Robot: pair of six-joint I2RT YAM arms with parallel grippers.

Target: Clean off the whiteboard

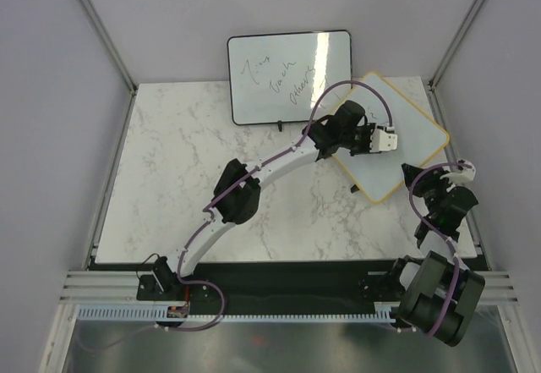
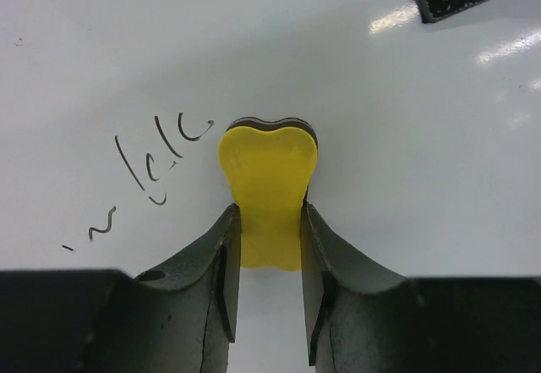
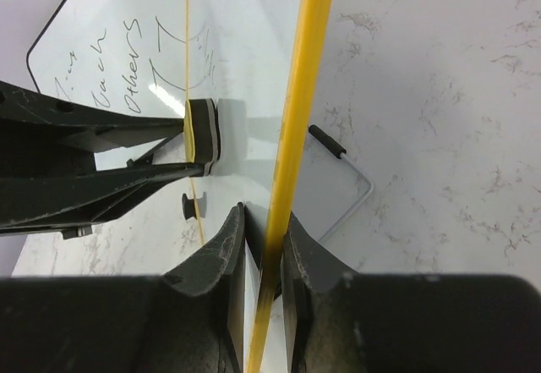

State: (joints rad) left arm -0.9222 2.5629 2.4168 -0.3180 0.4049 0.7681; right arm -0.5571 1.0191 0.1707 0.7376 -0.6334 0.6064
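Observation:
The tan-framed whiteboard (image 1: 416,146) lies tilted at the table's right side. My left gripper (image 1: 385,139) is over it, shut on a yellow eraser (image 2: 269,178) that rests on the white surface (image 2: 389,136). Black scribbles (image 2: 152,166) sit just left of the eraser. My right gripper (image 1: 450,172) is shut on the board's yellow-tan edge (image 3: 300,94), which runs between its fingers (image 3: 264,221). In the right wrist view the eraser (image 3: 203,136) shows pressed to the board, held by the left fingers.
A black-framed whiteboard (image 1: 289,75) with handwriting leans against the back wall, also in the right wrist view (image 3: 84,68). A wire stand with a black tip (image 3: 342,170) sticks out under the tan board. Marble tabletop (image 1: 186,161) lies to the left. Walls close in both sides.

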